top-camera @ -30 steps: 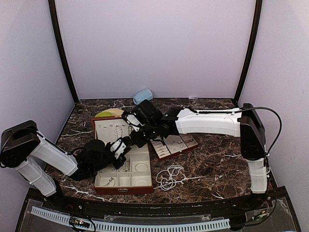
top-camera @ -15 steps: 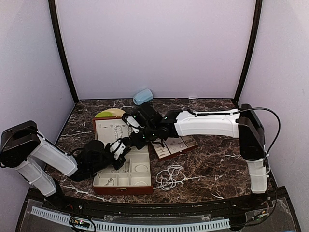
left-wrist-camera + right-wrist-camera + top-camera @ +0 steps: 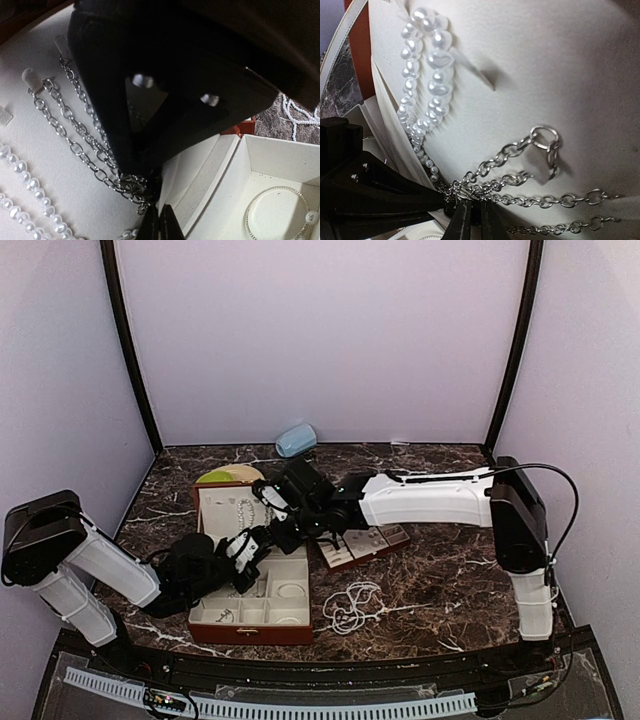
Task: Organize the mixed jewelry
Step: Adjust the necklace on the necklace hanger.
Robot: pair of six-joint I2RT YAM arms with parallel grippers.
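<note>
Part of chain point(image 3: 75, 147) hidden behind right gripper point(image 3: 142, 172). Bottom edge cuts off bangle point(image 3: 280, 188). From top, small pieces point(image 3: 228, 615) in case point(image 3: 250, 633) too tiny to tell.

**Case at the table's left-centre, loose pieces around it**

The case point(image 3: 250, 633) sat open near the front of the table point(image 3: 440, 570), its lid point(image 3: 215, 508) lying back behind it. On the lid lay bead strands point(image 3: 432, 65) and, beside them, a chain point(image 3: 540, 201). A bangle point(image 3: 272, 212) lay in a right-hand compartment. The insert tray point(image 3: 365, 540) was right of the case, with a loose strand point(image 3: 350, 608) in front of it. A disc point(image 3: 222, 476) was just behind the lid and a rounded object point(image 3: 296, 440) by the back wall. The left gripper point(image 3: 160, 225) and right gripper point(image 3: 472, 217) were tip to tip at the chain.
</note>
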